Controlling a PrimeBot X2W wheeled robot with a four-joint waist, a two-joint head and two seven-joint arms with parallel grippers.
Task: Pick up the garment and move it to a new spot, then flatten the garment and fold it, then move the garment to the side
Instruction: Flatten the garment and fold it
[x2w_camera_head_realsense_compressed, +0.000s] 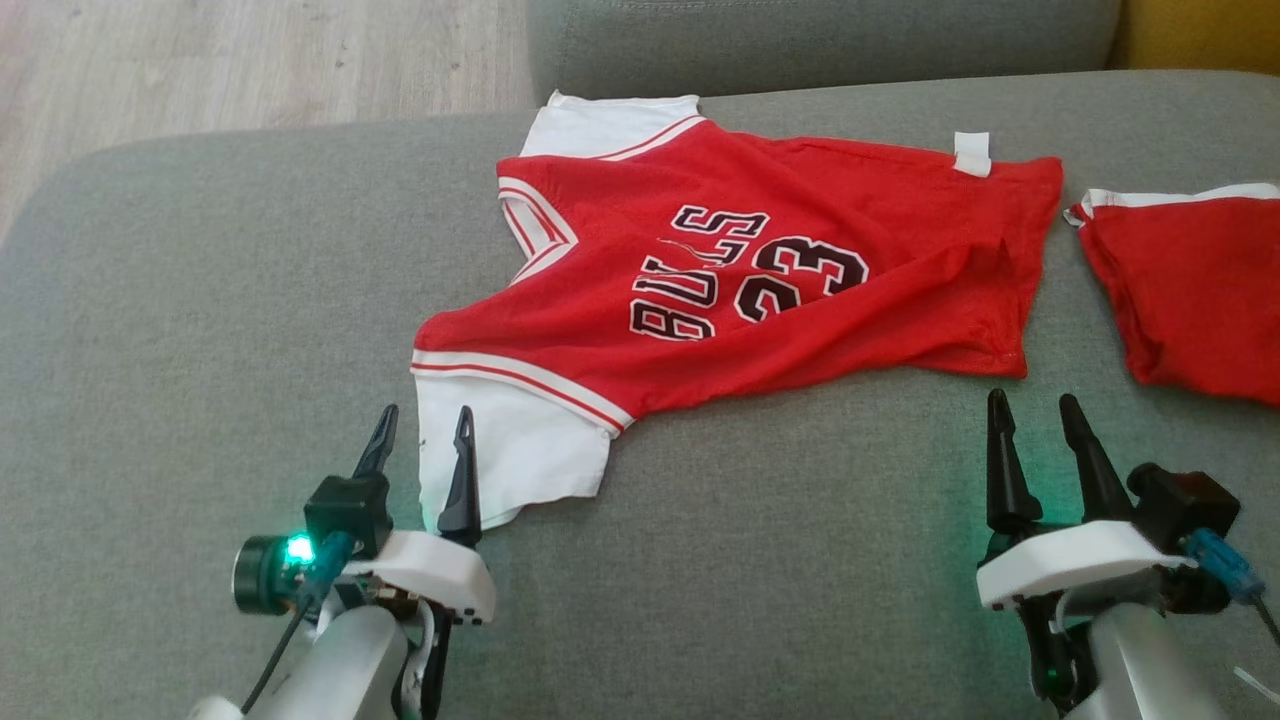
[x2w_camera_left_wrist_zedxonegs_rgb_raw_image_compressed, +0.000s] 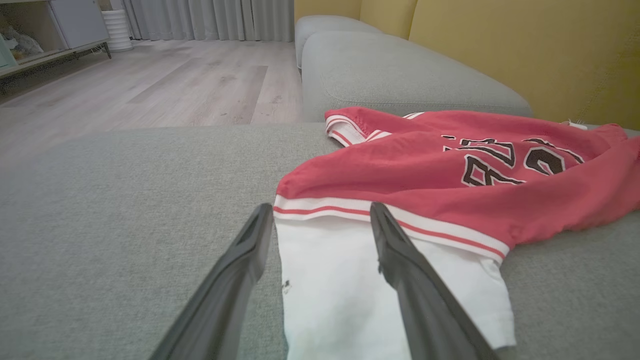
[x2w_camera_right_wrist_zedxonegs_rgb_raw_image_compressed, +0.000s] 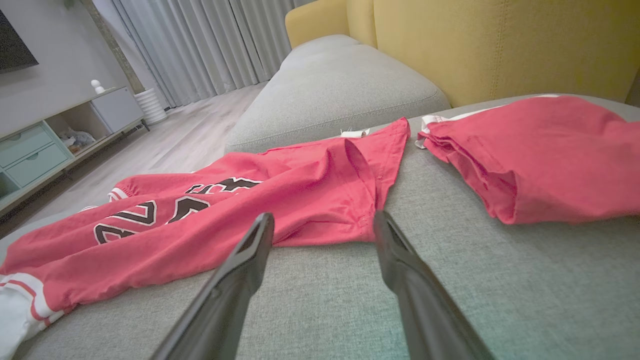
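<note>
Jersey sleeve (x2w_camera_head_realsense_compressed: 525, 450) under wide-open left end effector (x2w_camera_head_realsense_compressed: 426, 412); right end effector (x2w_camera_head_realsense_compressed: 1032, 398) wide-open

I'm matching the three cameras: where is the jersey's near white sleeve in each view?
Head view: white sleeve, lower left, beside the left pincer.
Left wrist view: sleeve, bottom centre, between the fingers.
Right wrist view: sleeve, bottom-left corner.
Shared landmark: the jersey's black number.
</note>
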